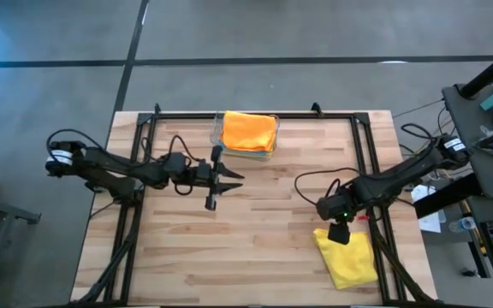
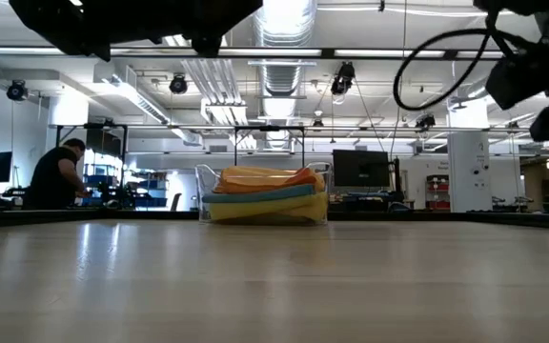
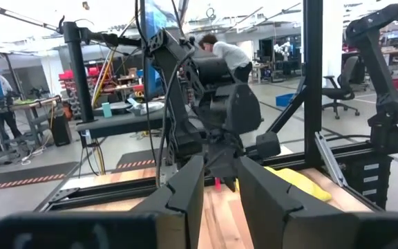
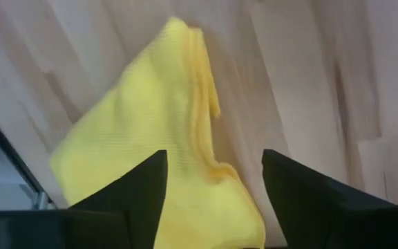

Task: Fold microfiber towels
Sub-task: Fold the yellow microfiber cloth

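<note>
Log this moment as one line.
right gripper: open above yellow towel | left gripper: idle mid-table | bin: folded towels inside
</note>
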`<state>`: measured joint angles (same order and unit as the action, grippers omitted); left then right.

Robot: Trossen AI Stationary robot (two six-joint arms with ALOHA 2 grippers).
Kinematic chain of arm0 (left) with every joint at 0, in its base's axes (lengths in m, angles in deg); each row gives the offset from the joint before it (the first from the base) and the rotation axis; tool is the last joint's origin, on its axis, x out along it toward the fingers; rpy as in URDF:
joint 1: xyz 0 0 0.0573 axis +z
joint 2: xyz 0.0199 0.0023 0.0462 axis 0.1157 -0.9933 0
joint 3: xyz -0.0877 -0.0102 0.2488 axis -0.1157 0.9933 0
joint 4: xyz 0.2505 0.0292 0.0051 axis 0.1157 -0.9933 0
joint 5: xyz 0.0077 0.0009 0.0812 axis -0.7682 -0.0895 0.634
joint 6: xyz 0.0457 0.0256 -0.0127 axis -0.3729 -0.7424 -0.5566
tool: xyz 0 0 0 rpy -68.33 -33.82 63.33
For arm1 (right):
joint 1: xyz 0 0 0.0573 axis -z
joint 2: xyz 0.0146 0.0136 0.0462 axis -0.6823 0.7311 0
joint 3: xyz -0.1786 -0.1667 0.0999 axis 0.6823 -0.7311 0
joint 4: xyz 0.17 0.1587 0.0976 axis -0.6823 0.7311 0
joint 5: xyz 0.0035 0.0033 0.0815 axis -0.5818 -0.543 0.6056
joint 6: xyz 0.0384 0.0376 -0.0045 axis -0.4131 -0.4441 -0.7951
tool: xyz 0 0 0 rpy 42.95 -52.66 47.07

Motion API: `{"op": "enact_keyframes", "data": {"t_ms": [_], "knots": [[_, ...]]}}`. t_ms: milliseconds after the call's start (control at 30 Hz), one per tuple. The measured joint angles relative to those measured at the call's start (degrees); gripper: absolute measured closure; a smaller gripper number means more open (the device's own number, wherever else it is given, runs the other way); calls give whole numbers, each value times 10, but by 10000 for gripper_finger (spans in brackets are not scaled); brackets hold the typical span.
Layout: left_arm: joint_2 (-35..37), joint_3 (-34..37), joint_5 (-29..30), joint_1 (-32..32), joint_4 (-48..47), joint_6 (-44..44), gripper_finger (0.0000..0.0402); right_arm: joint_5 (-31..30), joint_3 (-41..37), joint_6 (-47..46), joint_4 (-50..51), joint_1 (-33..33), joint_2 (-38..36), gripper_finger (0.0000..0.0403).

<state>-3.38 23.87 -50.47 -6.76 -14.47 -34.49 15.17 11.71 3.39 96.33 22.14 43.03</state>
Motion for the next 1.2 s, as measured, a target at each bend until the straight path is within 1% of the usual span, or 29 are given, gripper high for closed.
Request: {"op": "enact_keyframes", "data": {"t_ms": [100,233,467,567,633,767,867,900,967,1067,1133,1200], "knots": [[7,4,0,0,-1,0,327,17,-26,2,-49,0,0,169],[8,4,0,0,-1,0,327,41,-65,0,-118,0,0,172],[5,3,0,0,-1,0,327,49,-97,-5,-126,0,-1,197],[5,3,-1,0,-1,0,327,49,-98,13,-127,0,-1,218],[5,2,-1,0,-1,0,327,50,-97,26,-126,0,-1,240],[5,3,-1,0,0,0,327,54,-92,33,-126,1,-1,304],[5,3,-1,0,0,0,327,54,-77,50,-124,1,-1,369],[4,3,-1,0,0,0,327,53,-68,62,-121,1,-1,381],[3,3,-1,0,0,0,327,46,-43,79,-116,2,-1,388],[1,3,-1,0,0,0,327,15,9,111,-83,2,-1,393],[1,3,-1,0,0,0,327,-10,49,130,-45,3,-1,393],[1,3,-1,0,0,0,327,-51,95,144,10,5,-1,394]]}}
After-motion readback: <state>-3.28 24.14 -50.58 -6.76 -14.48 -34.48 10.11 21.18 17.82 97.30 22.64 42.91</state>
